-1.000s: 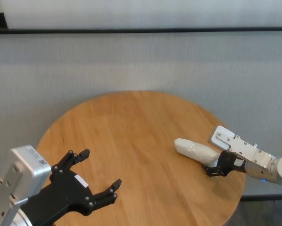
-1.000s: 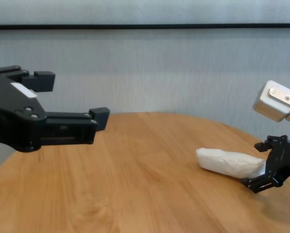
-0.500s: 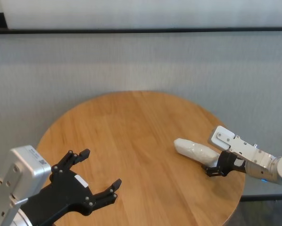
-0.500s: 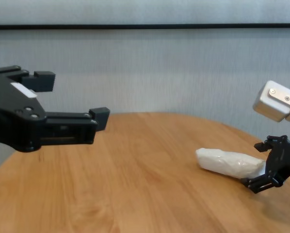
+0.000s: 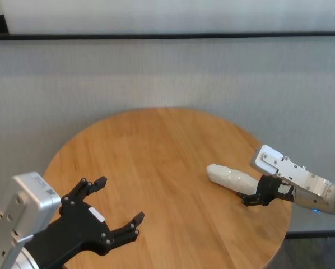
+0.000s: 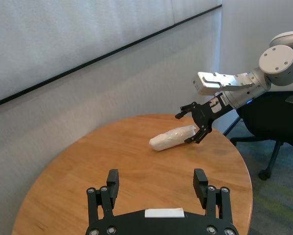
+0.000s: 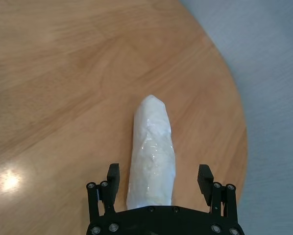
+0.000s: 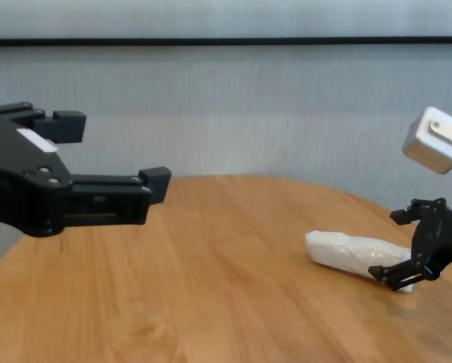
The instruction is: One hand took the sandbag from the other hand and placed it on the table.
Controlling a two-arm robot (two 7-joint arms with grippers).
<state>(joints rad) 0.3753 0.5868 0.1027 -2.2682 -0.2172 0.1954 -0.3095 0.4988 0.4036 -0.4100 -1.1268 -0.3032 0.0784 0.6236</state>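
The white sandbag (image 5: pixel 232 178) lies flat on the round wooden table (image 5: pixel 156 151), near its right edge. My right gripper (image 5: pixel 251 191) is open, its fingers spread wide on either side of the sandbag's near end without touching it, as the right wrist view shows (image 7: pixel 159 170). The sandbag (image 7: pixel 153 147) points away from that gripper. My left gripper (image 5: pixel 120 199) is open and empty, hovering over the table's front left, well apart from the sandbag. The chest view shows the sandbag (image 8: pixel 347 251), right gripper (image 8: pixel 388 246) and left gripper (image 8: pixel 114 151).
The table's edge (image 7: pixel 234 122) runs close beside the sandbag. A black office chair (image 6: pixel 271 142) stands on the floor beyond the right arm. A grey wall (image 5: pixel 167 73) is behind the table.
My right gripper has lifted and tilted slightly around the sandbag's end. The sandbag lies still and the left gripper has not moved.
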